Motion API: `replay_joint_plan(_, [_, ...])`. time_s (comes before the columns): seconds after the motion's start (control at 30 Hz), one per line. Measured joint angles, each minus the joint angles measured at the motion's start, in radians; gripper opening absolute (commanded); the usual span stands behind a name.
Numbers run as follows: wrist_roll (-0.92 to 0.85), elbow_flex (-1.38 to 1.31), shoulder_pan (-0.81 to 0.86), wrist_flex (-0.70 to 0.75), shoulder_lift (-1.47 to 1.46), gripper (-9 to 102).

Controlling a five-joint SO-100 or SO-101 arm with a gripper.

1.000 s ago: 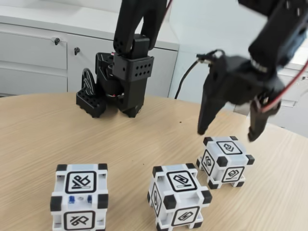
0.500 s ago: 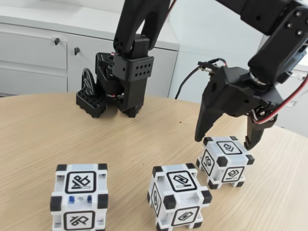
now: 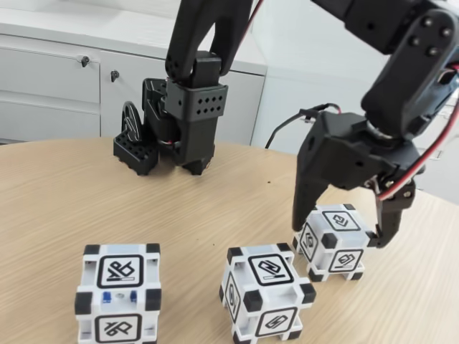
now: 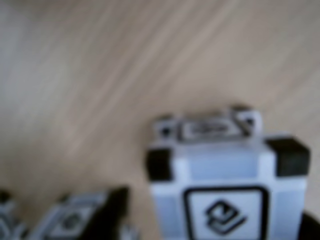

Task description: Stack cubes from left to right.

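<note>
Cubes: three upright in a row; right cube [image 3: 333, 241] turned corner-on.
Gripper [image 3: 342, 226]: jaws apart, straddling it.
Surface: wood-grain table [image 3: 107, 208].
Room: grey cabinets [image 3: 50, 86].

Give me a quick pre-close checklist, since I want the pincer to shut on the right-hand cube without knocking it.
1. Pincer open: ok.
2. Fingers straddle the right cube, one on each side: ok.
3. Cube sits flat on the table: ok.
4. Clear gap to the middle cube: ok.
5. Left cube well apart: ok.
6. Cube centred between the fingers: cannot tell; wrist view is blurred.
</note>
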Motion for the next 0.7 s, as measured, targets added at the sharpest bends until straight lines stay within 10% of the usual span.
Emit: replay_joint_plan(0.7, [-0.003, -0.048, 0.009, -0.003, -0.195, 35])
